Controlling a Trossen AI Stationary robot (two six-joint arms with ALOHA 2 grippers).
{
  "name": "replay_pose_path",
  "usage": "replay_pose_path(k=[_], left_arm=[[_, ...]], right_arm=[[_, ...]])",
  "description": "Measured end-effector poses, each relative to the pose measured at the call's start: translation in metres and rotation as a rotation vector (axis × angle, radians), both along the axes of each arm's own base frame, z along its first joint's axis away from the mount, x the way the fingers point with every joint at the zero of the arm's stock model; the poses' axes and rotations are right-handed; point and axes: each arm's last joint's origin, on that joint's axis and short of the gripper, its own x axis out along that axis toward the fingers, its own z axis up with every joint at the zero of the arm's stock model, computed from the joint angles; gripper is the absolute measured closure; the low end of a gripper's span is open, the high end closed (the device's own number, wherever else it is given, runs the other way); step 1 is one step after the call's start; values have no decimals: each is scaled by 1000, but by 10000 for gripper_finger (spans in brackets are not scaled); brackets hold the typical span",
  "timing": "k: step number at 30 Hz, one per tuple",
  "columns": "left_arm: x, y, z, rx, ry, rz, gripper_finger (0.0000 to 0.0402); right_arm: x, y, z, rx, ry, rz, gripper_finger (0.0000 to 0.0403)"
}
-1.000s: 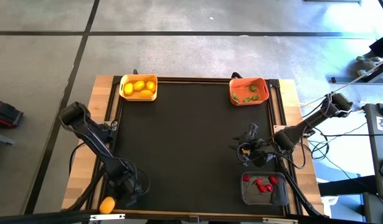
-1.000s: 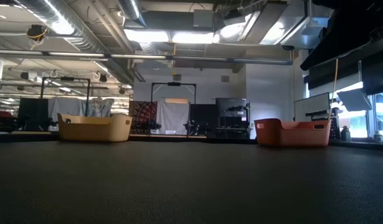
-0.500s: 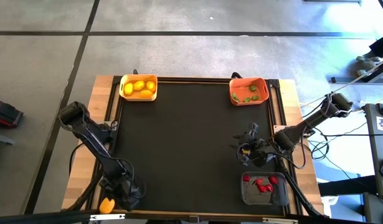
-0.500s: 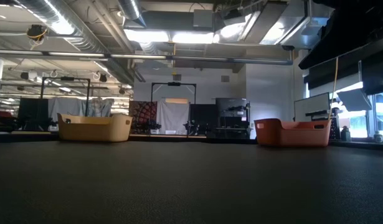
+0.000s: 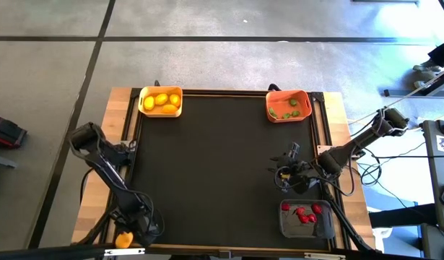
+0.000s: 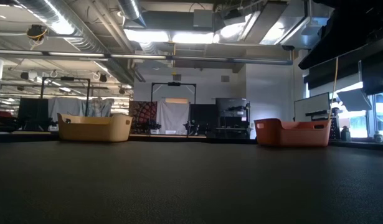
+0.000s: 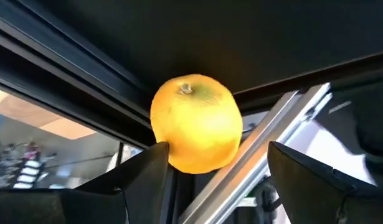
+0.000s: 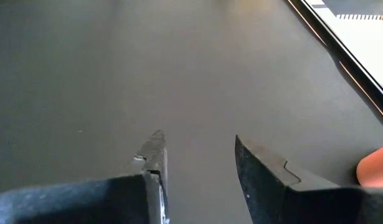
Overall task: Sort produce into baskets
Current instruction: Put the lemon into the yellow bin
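An orange lies off the black mat on the table's near-left corner [image 5: 123, 238], beside a metal rail. My left gripper [image 7: 216, 148] is open, one finger on each side of the orange, reaching slantwise down at it [image 5: 133, 230]. My right gripper [image 5: 283, 177] hangs open over the mat's right half with nothing between its fingers [image 8: 197, 155]. The yellow basket [image 5: 161, 101] holds lemons. The orange-red basket [image 5: 288, 105] holds green pieces. The dark grey basket [image 5: 306, 219] holds red pieces. My left gripper has the orange between its open fingers. One fingertip [image 7: 155, 155] stands right against the orange's side [image 7: 169, 140], and I cannot tell whether it touches. The other fingertip [image 7: 284, 155] is clear of the orange. The orange rests on the table.
The black mat [image 5: 222, 166] between the baskets is bare. A raised frame [image 5: 132, 137] runs around the mat. In the low view the yellow basket [image 6: 94, 127] and the orange-red basket [image 6: 294, 132] stand at the far edge.
My left gripper has moved toward the table's near-left corner and down, closing in on the orange. The orange has stayed where it was.
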Motion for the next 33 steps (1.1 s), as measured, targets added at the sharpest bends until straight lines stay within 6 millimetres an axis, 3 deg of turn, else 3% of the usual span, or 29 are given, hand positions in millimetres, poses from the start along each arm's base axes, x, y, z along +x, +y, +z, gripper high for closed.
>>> replay_pose_path(k=[12, 24, 33], left_arm=[[-4, -9, -22, -63, 98, -118, 133], [-6, 1, -28, 86, 22, -128, 133], [-6, -3, -28, -7, 40, -162, 171]], right_arm=[[0, 0, 0, 0, 0, -1, 274], [0, 0, 0, 0, 0, -1, 274], [0, 0, 0, 4, 0, -1, 274]])
